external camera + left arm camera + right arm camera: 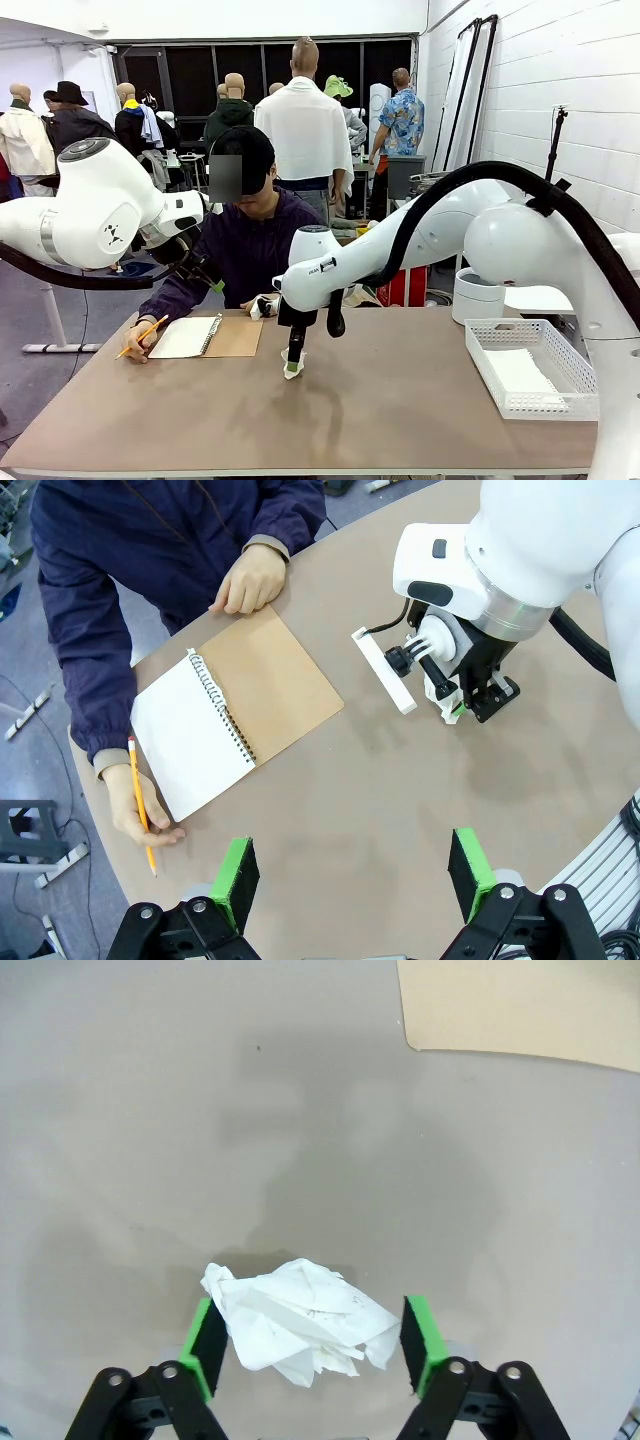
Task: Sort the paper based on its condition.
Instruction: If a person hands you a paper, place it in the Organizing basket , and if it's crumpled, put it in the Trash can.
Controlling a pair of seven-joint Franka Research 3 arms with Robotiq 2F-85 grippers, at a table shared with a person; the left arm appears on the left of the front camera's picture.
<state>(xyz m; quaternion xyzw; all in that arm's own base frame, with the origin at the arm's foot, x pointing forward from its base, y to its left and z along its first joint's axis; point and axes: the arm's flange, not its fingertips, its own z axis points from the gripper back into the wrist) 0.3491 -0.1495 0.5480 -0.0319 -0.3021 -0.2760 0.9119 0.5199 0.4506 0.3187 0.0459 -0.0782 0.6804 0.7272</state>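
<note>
A crumpled ball of white paper (300, 1322) lies on the brown table near the middle (292, 370). My right gripper (312, 1345) stands straight down over it, open. Its green pads (205, 1345) flank the ball on both sides, the left pad against the paper and the right one just beside it. The same gripper (468, 695) appears from above in the left wrist view. My left gripper (352, 880) hangs high above the table's left side, open and holding nothing. A flat white sheet (520, 372) lies in the white basket (485, 372) at the right.
A person sits at the far side, one hand (135, 810) holding a pencil by an open spiral notebook (190, 735) with a brown cover (270, 675); the other hand (250, 580) rests on the table. A white round bin (478, 297) stands behind the basket.
</note>
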